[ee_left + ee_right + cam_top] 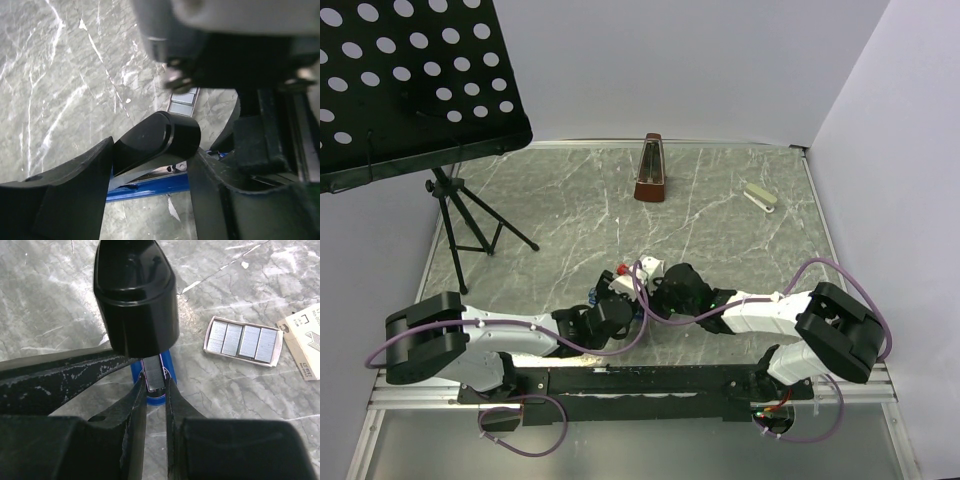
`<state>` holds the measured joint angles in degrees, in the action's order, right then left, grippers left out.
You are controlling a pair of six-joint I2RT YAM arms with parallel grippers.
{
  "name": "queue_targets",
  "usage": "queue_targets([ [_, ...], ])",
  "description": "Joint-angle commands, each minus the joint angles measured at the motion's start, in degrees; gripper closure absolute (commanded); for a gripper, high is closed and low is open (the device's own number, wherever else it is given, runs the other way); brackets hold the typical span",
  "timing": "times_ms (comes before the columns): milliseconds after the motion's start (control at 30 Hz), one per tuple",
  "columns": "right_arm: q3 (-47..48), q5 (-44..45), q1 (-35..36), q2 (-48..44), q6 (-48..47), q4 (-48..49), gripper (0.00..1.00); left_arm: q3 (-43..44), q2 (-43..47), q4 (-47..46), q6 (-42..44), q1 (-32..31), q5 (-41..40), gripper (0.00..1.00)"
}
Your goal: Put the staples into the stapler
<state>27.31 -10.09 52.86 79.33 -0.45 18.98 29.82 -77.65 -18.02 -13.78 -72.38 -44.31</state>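
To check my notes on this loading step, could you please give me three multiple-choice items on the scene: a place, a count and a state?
1. Where is the loose strip of staples? A on a shelf; B between the right fingers, at the blue base of the stapler; C on the floor.
2. How many staple blocks lie in the tray? A two; B four; C six.
3. How is the stapler's black top? A shut flat; B lying detached; C lifted open.
Answers: B, the right wrist view shows the strip between the fingers; B, four blocks sit side by side; C, the top stands raised off the base.
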Motion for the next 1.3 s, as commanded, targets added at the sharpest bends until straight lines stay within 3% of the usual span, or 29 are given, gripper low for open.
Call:
queue_targets([
  [0,1.0,2.7,0.7,0.4,-1.5,7.6,0.94,1.1,-2.3,4.3,-5.4,-3.1,9.2,0.36],
  [300,0.4,3.2,0.8,-0.1,-2.1,7.0,0.87,-0.6,3.2,4.7,-8.0,-3.2,9.9,0.12],
  [467,0.7,3.0,0.8,-0.1,-2.5,5.2,0.84,-2.5,10.3,5.5,-11.4,-3.0,9.5,0.06],
  [733,2.5,3.2,1.1,-3.2,-3.0,-3.2,0.67,-4.9,23.9,12.8,-18.0,0.0,9.8,0.01],
  [867,3.7,4.7,1.1,-7.2,-2.5,-10.5,0.57,-6.1,33.4,16.9,-20.9,7.1,13.8,0.01],
  [1033,6.3,5.7,1.2,-10.9,-0.9,-18.1,0.55,-5.3,41.2,21.1,-21.5,20.5,22.4,0.0],
  [1267,17.2,6.3,1.3,-9.5,-0.1,-29.4,0.57,0.2,42.7,27.2,-22.1,34.1,35.9,0.01],
])
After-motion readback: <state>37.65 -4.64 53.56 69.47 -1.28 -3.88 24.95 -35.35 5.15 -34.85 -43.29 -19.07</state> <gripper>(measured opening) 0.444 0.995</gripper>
